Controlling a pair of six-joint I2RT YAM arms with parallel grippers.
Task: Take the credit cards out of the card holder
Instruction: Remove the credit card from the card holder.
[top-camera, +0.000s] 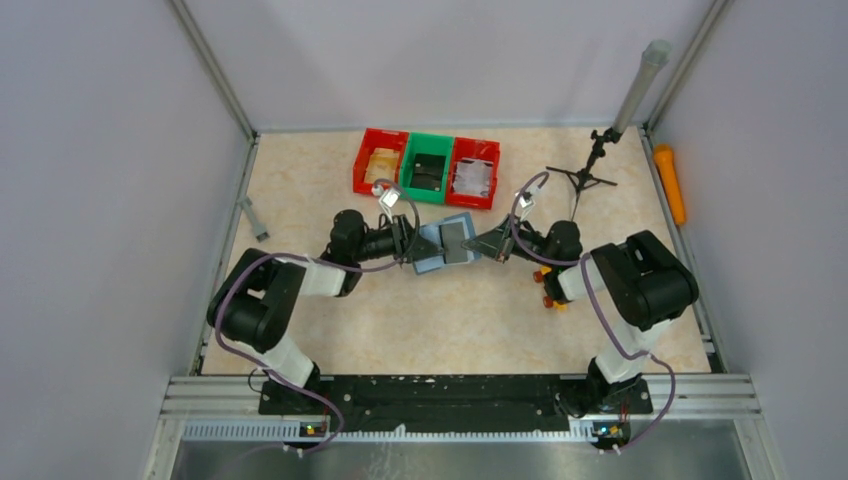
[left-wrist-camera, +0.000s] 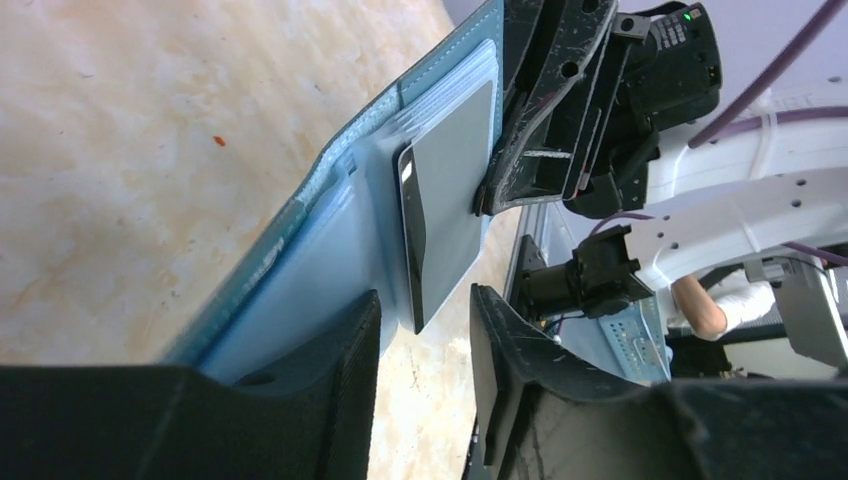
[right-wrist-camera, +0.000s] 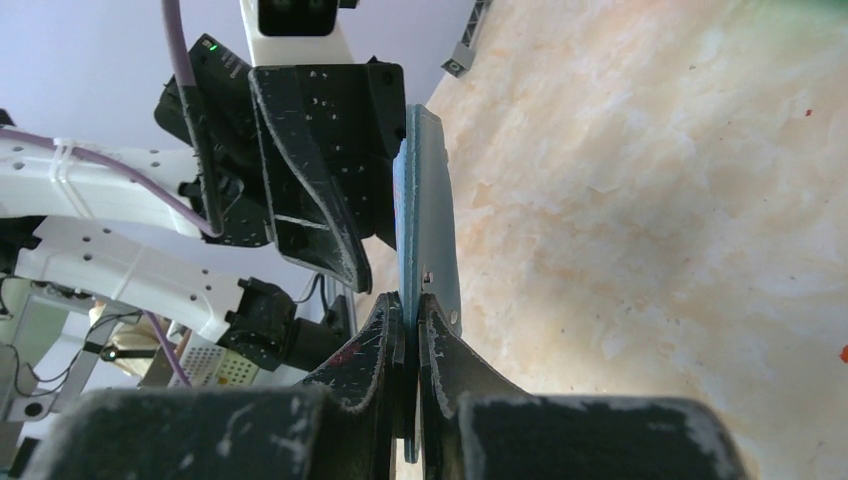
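Note:
The card holder (top-camera: 428, 250) hangs open above the table between both arms, teal outside and pale blue inside (left-wrist-camera: 330, 260). A dark grey credit card (left-wrist-camera: 450, 200) sticks partway out of its slot, also seen from above as a dark rectangle (top-camera: 455, 241). My right gripper (right-wrist-camera: 410, 305) is shut on the holder's edge (right-wrist-camera: 430, 220) and shows in the left wrist view (left-wrist-camera: 540, 130). My left gripper (left-wrist-camera: 425, 335) is open; its jaws stand apart and the card's lower corner just reaches their mouth. One finger (left-wrist-camera: 345, 380) lies over the holder's inner face.
Two red bins (top-camera: 379, 160) (top-camera: 473, 172) and a green bin (top-camera: 428, 167) stand in a row behind the holder. A small tripod (top-camera: 590, 175) is at the back right, an orange stick (top-camera: 670, 183) by the right wall, a small orange-red toy (top-camera: 547, 285) near the right arm.

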